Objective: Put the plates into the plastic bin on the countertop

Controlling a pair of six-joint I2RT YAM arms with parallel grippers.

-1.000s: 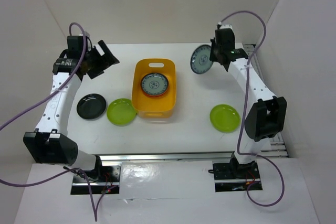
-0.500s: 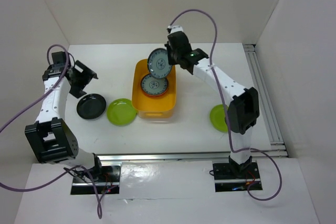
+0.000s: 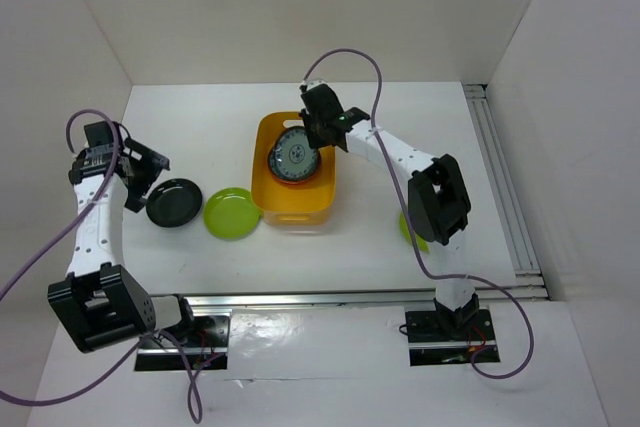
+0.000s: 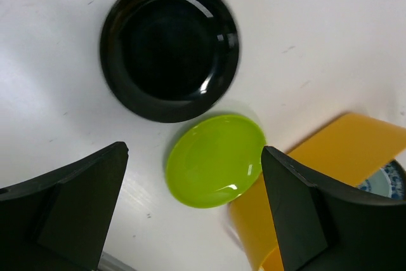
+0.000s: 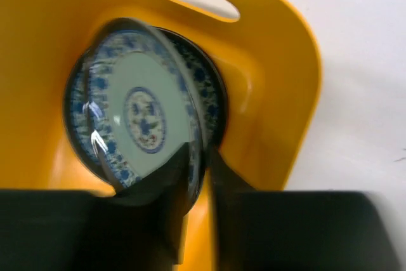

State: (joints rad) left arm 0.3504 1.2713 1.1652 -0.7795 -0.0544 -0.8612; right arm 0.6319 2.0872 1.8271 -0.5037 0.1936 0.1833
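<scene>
- Countertop: flat, plain white and matte. White walls close it in at the back and on both sides. A metal rail runs along its right edge.
- Plastic bin: yellow-orange, near mid-table, with its slot handle at the far end.
- Right gripper: clamped on the rim of a white-and-blue plate. The plate is held tilted, inside the bin's walls.
- Second patterned plate: lies in the bin, just behind the held one. Its left and right edges show in the wrist view.
- Left gripper: jaws spread wide, gripping nothing, hanging above the left end of the table.
- Black plate: flat on the white surface, left of the bin.
- Lime green plate: just beside the black one, with its other edge close to the bin's corner; I cannot tell whether they touch.
- Another lime plate: right of the bin, mostly hidden behind the right arm.
- Purple cables: loop above both arms.
</scene>
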